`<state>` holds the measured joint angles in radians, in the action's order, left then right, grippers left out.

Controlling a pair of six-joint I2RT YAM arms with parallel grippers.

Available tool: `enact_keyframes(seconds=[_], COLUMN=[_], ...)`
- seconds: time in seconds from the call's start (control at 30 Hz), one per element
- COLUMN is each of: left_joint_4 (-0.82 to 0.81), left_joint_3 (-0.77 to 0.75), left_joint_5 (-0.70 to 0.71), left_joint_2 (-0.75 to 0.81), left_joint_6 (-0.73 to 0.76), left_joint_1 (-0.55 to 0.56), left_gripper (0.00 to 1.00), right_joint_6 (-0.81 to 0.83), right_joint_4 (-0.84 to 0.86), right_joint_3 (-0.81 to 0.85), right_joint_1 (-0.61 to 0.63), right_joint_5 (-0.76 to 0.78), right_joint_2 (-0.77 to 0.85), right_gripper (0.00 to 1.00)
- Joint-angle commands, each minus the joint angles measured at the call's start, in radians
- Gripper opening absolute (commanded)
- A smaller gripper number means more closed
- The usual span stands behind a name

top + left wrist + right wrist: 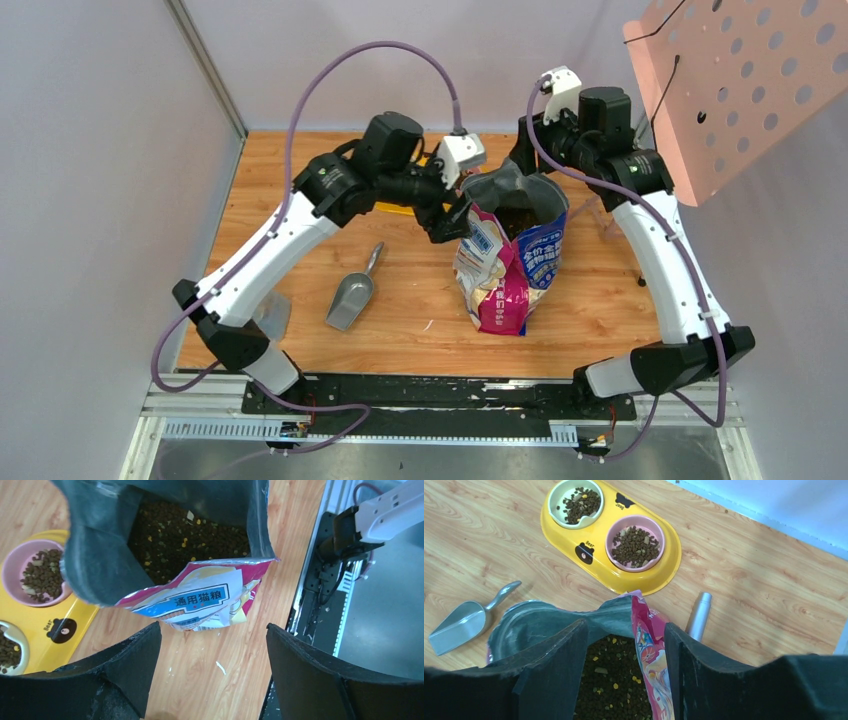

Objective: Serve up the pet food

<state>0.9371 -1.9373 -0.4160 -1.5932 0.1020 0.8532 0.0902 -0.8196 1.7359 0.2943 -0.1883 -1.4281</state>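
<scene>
Where an opened, glossy pink, blue and white printed bag [500, 280] stands upright mid-way along the wooden table [600, 320], the pet food [614, 685], small dark brown dry kibble flecked with yellow, lies inside its grey-lined mouth. More kibble sits in a pink bowl [661, 540] and a cream bowl [551, 502], both set in a yellow plastic feeder tray [659, 580] near the bag.

The left gripper [212, 630] hangs beside the bag, jaws wide apart, holding nothing. The right gripper [626, 630] is over the mouth, jaws apart astride the pink rim, not pinching it.

The kibble looks light, hard and loose, so it should pour and scatter readily. It calls for scooping, not pinching, with the grey metal scoop [352, 295] taken by its handle.

From above, the left arm hides nearly all of the tray. The kibble's depth in the bag cannot be told. A silver cylinder [699, 615] beside the bag cannot be identified.
</scene>
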Motion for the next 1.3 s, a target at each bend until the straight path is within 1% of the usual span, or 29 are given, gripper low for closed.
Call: enact_keyframes(seconds=[0.0,0.03,0.07,0.13,0.2,0.27,0.33,0.4,0.43,0.47,0.5,0.53,0.57,0.6,0.67,0.7,0.73,0.77,0.87,0.93,1.0,1.03,1.07,1.1,1.13,1.17,1.2,1.23,1.27], left_joint_4=[-0.088,-0.118,-0.182,-0.256,-0.286,-0.314,-0.369,-0.449,-0.504,-0.522,-0.538,-0.538,-0.535,-0.533,-0.525,-0.503,-0.487,-0.457,-0.440,-0.451,-0.478,-0.483,-0.483,-0.476,-0.448,-0.429,-0.374,-0.342,-0.269], left_joint_3=[-0.009,0.017,0.031,0.071,0.101,0.154,0.223,0.288,0.310,0.314,0.307,0.299,0.285,0.281,0.277,0.269,0.246,0.233,0.202,0.189,0.167,0.156,0.138,0.129,0.115,0.100,0.086,0.052,0.032], left_joint_5=[0.152,0.168,0.183,0.179,0.158,0.138,0.133,0.164,0.197,0.282,0.331,0.407,0.465,0.493,0.562,0.605,0.619,0.641,0.658,0.667,0.678,0.678,0.672,0.633,0.600,0.548,0.500,0.482,0.459], left_joint_2=[-0.009,-0.002,0.011,0.024,0.031,0.053,0.089,0.113,0.115,0.104,0.094,0.071,0.053,0.048,0.035,0.021,0.012,-0.005,-0.028,-0.042,-0.066,-0.083,-0.091,-0.102,-0.105,-0.113,-0.125,-0.135,-0.157], left_joint_6=[0.045,0.056,0.062,0.094,0.170,0.299,0.364,0.377,0.369,0.342,0.322,0.266,0.241,0.190,0.145,0.125,0.089,0.075,0.044,0.050,0.078,0.096,0.105,0.125,0.140,0.167,0.177,0.193,0.200], left_joint_1=[0.101,0.113,0.130,0.157,0.189,0.220,0.249,0.279,0.299,0.311,0.328,0.334,0.341,0.345,0.352,0.355,0.356,0.360,0.369,0.371,0.371,0.372,0.370,0.369,0.365,0.363,0.356,0.349,0.336], left_gripper=[0.85,0.85,0.85,0.85,0.84,0.83,0.84,0.85,0.85,0.84,0.83,0.82,0.81,0.81,0.81,0.80,0.80,0.80,0.80,0.80,0.74,0.65,0.61,0.55,0.51,0.44,0.40,0.32,0.28], right_joint_6=[-0.009,0.007,0.015,0.012,0.002,0.001,-0.015,-0.071,-0.096,-0.131,-0.157,-0.185,-0.209,-0.231,-0.269,-0.284,-0.297,-0.307,-0.334,-0.340,-0.342,-0.341,-0.340,-0.338,-0.337,-0.335,-0.332,-0.329,-0.329], right_joint_4=[0.027,0.027,0.027,0.017,-0.010,-0.039,-0.051,-0.054,-0.056,-0.058,-0.059,-0.060,-0.064,-0.070,-0.080,-0.083,-0.089,-0.095,-0.110,-0.122,-0.133,-0.133,-0.135,-0.137,-0.140,-0.148,-0.152,-0.156,-0.157], right_joint_3=[0.040,0.047,0.058,0.090,0.126,0.146,0.142,0.139,0.143,0.154,0.165,0.177,0.189,0.198,0.205,0.200,0.192,0.182,0.153,0.142,0.132,0.126,0.121,0.119,0.119,0.120,0.119,0.116,0.111], right_joint_1=[0.009,0.009,0.009,0.009,0.009,0.013,0.013,0.014,0.014,0.014,0.014,0.014,0.016,0.018,0.025,0.034,0.038,0.045,0.052,0.052,0.049,0.049,0.047,0.045,0.037,0.030,0.022,0.011,0.003], right_joint_5=[0.052,0.061,0.077,0.101,0.087,0.065,0.074,0.103,0.111,0.124,0.140,0.152,0.161,0.173,0.186,0.227,0.256,0.274,0.322,0.345,0.351,0.348,0.346,0.338,0.324,0.308,0.303,0.299,0.299], right_joint_2=[-0.004,-0.006,-0.014,-0.037,-0.066,-0.090,-0.103,-0.118,-0.126,-0.137,-0.149,-0.164,-0.176,-0.185,-0.197,-0.199,-0.201,-0.200,-0.191,-0.191,-0.190,-0.190,-0.188,-0.187,-0.189,-0.194,-0.198,-0.200,-0.202], right_gripper=[0.61,0.63,0.65,0.67,0.67,0.68,0.68,0.68,0.68,0.67,0.66,0.65,0.64,0.64,0.64,0.64,0.64,0.63,0.59,0.53,0.44,0.41,0.36,0.32,0.29,0.25,0.22,0.16,0.11])
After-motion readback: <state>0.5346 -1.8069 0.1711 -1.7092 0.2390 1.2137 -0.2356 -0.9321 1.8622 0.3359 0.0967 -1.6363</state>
